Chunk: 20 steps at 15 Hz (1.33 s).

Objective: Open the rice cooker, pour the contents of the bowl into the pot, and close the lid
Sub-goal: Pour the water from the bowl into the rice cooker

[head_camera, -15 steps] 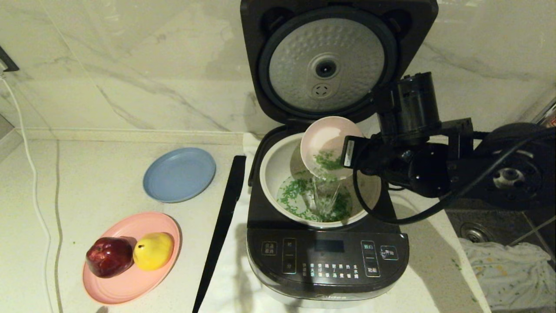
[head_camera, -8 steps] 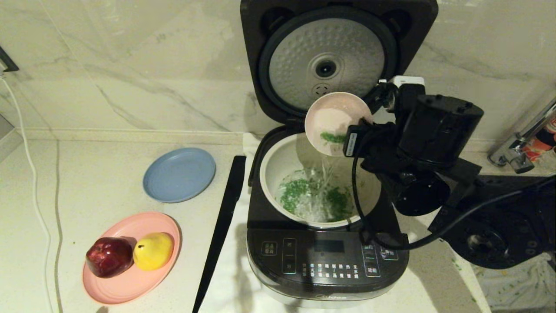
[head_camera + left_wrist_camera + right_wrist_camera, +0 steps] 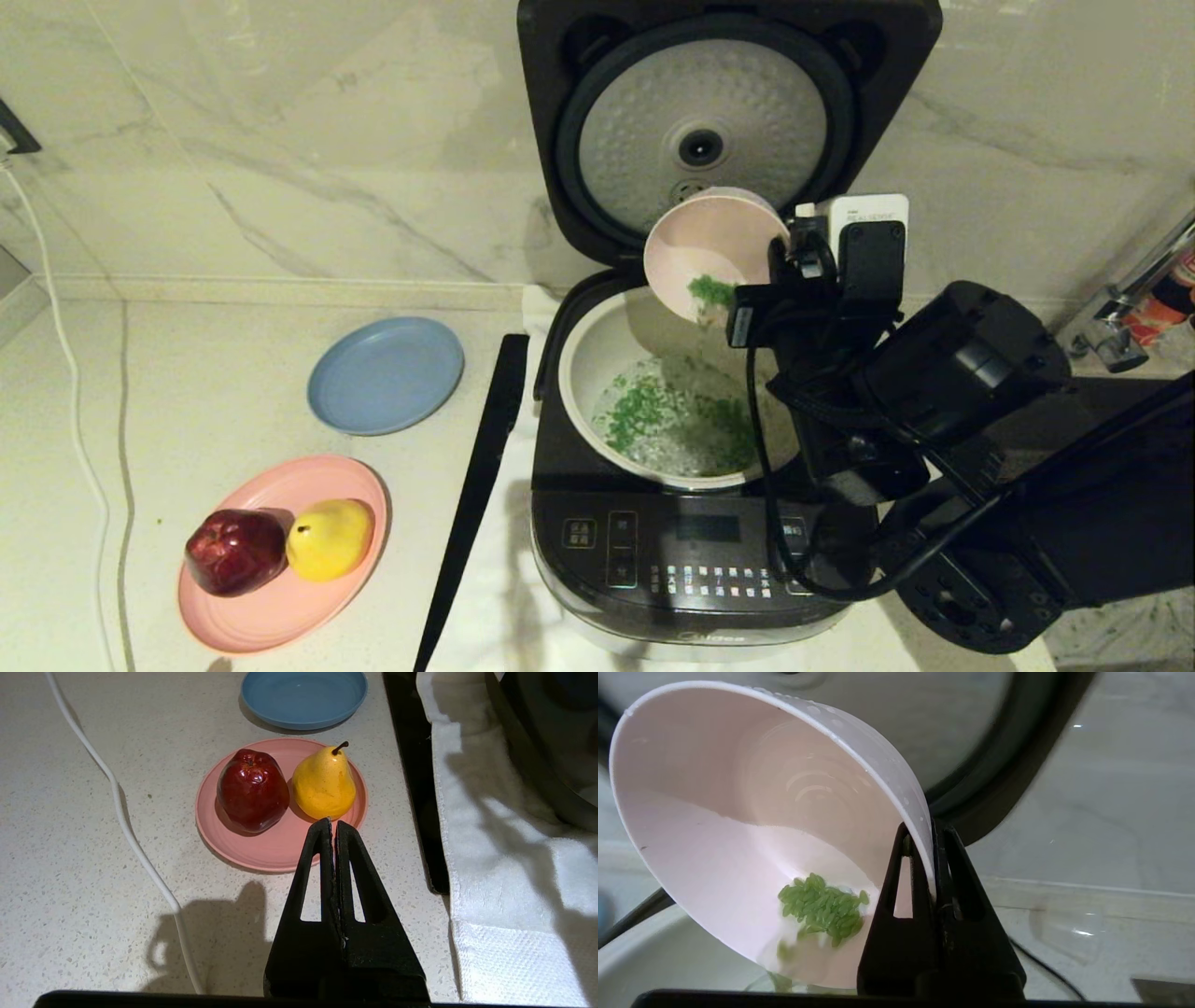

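The right gripper [image 3: 930, 830] has its jaws pinching the rim of the one bowl [image 3: 714, 250], one jaw inside the wall, one outside. The bowl is tipped steeply over the pot [image 3: 597, 350] of the single rice cooker [image 3: 695, 560], whose lid [image 3: 700, 121] stands open behind. One clump of green contents [image 3: 823, 907] clings just beside the inner jaw; more lies in the pot below. The left gripper [image 3: 333, 826], jaws pressed together, hangs over the table [image 3: 70, 882] just short of the pink plate [image 3: 275, 851] bearing one apple [image 3: 252, 788] and one pear [image 3: 323, 781]; one blue plate [image 3: 303, 697] lies beyond.
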### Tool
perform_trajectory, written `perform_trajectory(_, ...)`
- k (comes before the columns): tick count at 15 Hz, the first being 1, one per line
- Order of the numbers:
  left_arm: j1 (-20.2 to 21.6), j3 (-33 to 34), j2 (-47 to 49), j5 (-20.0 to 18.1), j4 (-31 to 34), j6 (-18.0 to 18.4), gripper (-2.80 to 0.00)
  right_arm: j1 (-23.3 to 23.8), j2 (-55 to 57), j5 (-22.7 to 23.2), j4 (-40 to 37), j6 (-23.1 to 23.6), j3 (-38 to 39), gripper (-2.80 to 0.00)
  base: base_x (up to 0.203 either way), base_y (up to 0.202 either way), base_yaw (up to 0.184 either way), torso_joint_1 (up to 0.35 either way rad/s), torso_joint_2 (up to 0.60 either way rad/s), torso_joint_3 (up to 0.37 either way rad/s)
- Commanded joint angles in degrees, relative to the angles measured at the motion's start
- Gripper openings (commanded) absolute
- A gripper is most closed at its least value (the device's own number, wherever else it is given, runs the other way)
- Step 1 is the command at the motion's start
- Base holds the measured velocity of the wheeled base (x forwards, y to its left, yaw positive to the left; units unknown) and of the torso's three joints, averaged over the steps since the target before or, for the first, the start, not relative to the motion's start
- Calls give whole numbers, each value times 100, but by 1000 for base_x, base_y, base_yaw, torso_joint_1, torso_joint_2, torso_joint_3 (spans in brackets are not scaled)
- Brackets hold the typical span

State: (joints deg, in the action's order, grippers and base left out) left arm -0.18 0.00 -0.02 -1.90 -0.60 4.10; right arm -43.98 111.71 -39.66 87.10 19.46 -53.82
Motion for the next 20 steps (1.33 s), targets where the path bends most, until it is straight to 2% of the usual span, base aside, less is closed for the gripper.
perform_trajectory(1,1,26,2,-3,-2,3,-280,-128,53,-16,56,6,56,-280,0,0,0,0,0,0)
perform_trajectory(20,1,26,2,-3,-2,3,-280,-198,-25,-77,56,79,258,-280,0,0,0,0,0,0)
